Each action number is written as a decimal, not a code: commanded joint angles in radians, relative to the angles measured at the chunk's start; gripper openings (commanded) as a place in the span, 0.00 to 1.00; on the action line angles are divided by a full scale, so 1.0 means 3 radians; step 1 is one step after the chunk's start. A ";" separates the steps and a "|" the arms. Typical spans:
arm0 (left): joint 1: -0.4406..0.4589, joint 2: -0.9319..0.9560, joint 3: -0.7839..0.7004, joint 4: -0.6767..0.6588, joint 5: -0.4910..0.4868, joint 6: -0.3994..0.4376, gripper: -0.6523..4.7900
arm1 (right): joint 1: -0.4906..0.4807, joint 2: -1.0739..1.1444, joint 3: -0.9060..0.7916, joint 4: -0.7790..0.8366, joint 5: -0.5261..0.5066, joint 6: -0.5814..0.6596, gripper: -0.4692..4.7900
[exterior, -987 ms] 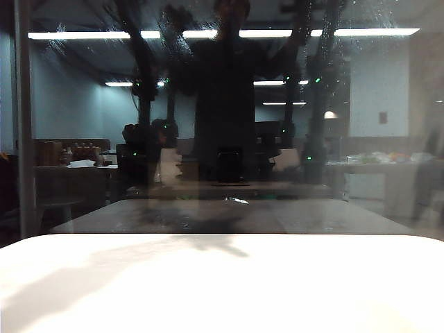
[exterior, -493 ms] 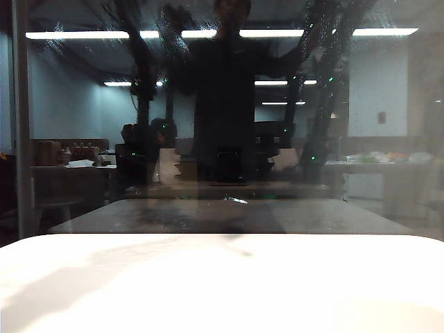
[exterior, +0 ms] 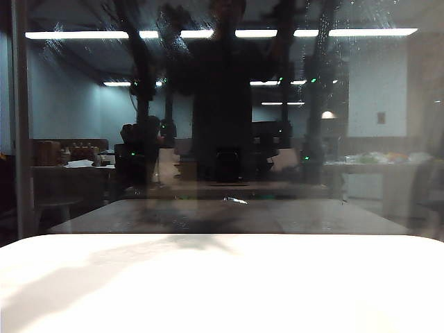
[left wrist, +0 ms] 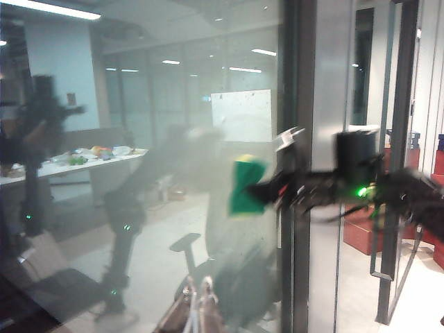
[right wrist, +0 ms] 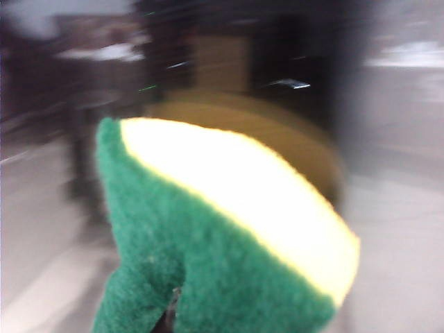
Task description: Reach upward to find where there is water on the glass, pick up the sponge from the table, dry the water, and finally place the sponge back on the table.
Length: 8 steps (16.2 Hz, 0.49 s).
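The glass (exterior: 222, 139) rises behind the white table (exterior: 222, 284) and mirrors a dim room; specks and streaks of water (exterior: 62, 41) show near its top. No arm shows directly in the exterior view, only dark reflections. In the left wrist view my right gripper (left wrist: 267, 191) is raised and shut on the sponge (left wrist: 246, 186), green layer and yellow foam, held up at the glass (left wrist: 139, 173). The sponge (right wrist: 229, 229) fills the blurred right wrist view, hiding most of the right gripper (right wrist: 170, 319). My left gripper (left wrist: 200, 305) hangs raised near the pane, fingers together, holding nothing.
A dark vertical frame bar (left wrist: 295, 139) divides the pane beside the sponge, and another bar (exterior: 21, 125) stands at the glass's left edge. Brown tables (exterior: 229, 215) and a dark figure (exterior: 222, 90) appear only as images in the glass.
The right arm's reflection at the upper right of the glass has swung sideways and back toward the middle. The left arm's reflection has stayed put.
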<state>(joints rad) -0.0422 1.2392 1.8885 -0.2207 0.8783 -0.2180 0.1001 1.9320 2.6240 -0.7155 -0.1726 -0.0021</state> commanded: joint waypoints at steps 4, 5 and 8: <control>0.0003 -0.0015 0.0018 0.0064 -0.0009 0.0003 0.11 | 0.0684 0.0310 -0.0008 -0.0060 0.0318 -0.0116 0.07; 0.0003 -0.0015 0.0018 0.0061 -0.0008 0.0003 0.11 | 0.0722 0.0310 -0.0008 -0.0069 0.0366 -0.0123 0.07; 0.0003 -0.0017 0.0018 0.0057 -0.0009 0.0003 0.11 | 0.0721 0.0251 -0.0004 -0.0085 0.0451 -0.0125 0.07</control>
<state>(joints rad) -0.0422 1.2392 1.8885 -0.2184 0.8783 -0.2180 0.3176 2.0098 2.6251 -0.7349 -0.0692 -0.0353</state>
